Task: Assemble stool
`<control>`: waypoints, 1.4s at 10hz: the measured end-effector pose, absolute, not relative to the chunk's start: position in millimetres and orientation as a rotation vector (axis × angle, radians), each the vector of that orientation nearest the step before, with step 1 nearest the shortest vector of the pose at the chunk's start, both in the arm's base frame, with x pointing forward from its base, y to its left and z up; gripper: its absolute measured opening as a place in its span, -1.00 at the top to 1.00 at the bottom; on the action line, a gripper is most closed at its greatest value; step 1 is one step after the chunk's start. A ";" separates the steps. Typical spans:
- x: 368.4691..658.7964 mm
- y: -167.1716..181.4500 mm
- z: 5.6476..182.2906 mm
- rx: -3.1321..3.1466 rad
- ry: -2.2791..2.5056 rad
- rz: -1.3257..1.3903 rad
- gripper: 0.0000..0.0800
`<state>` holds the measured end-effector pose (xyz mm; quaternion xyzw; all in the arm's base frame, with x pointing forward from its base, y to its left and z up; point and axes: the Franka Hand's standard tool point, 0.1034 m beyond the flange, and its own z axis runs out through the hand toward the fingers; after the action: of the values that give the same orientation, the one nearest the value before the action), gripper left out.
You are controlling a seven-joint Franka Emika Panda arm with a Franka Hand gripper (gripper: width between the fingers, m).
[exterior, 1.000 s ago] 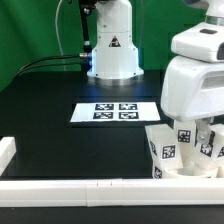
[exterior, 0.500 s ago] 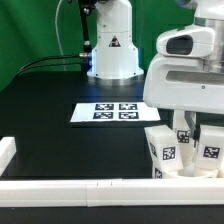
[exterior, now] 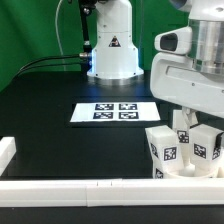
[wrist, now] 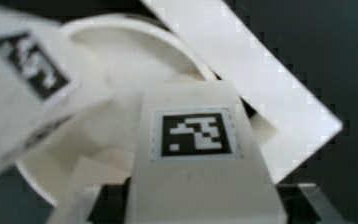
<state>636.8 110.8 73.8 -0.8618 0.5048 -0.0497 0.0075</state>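
My gripper [exterior: 190, 126] hangs over the stool parts at the exterior view's lower right. In the wrist view my gripper [wrist: 197, 204] is shut on a white blocky stool leg [wrist: 197, 130] with a black-and-white tag facing the camera, and its fingers [wrist: 108, 204] sit on both sides of the leg. The round white seat [wrist: 114, 95] lies right behind it. A second tagged leg [wrist: 30, 75] stands beside the seat. In the exterior view, tagged legs [exterior: 166, 150] stand clustered on or against the seat [exterior: 190, 172], partly hidden by my hand.
The marker board [exterior: 115, 112] lies mid-table. A long white rail [exterior: 80, 187] runs along the front edge, with a white block [exterior: 6, 150] at the exterior view's left. The long rail [wrist: 247, 55] passes beside the seat. The robot base [exterior: 112, 50] stands at the back.
My hand has shifted towards the exterior view's left over the cluster of legs. The leg in my gripper has turned; the other parts on the table look unmoved.
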 end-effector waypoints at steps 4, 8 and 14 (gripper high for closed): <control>634.6 109.1 73.7 -2.473 1.883 -0.153 0.16; 627.6 109.5 72.7 -1.763 2.438 -0.170 0.16; 626.5 116.2 87.4 -2.233 2.045 -0.149 -0.56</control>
<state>626.5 116.2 87.4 -0.7354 0.6737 -0.0491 0.0549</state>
